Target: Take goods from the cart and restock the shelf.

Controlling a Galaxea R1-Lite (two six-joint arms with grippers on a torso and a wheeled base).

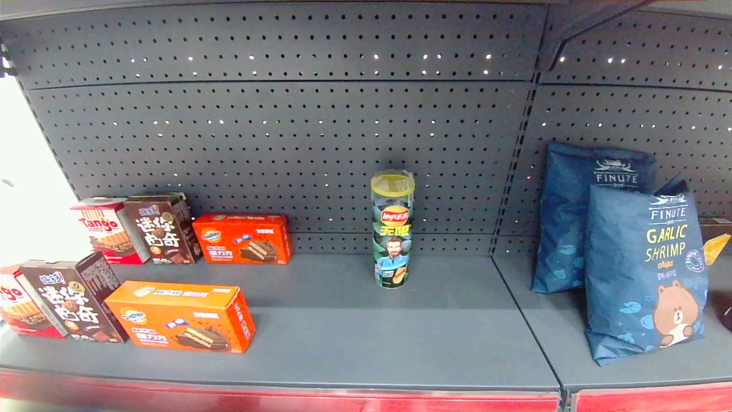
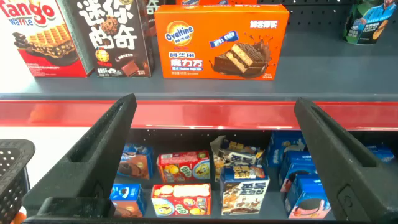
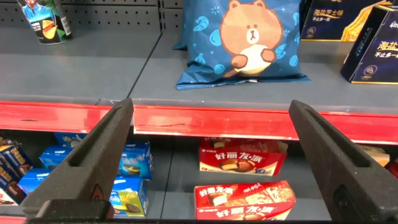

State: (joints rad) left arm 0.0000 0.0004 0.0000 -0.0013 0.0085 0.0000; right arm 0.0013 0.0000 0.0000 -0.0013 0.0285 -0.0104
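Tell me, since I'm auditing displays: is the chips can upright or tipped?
Upright: the chips can stands on its base, yellow lid on top.

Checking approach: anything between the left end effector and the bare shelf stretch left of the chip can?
Nothing on the stretch itself. The open left end effector faces the red shelf lip, with the front orange box straight ahead on the shelf; the chip can stands off to the right.
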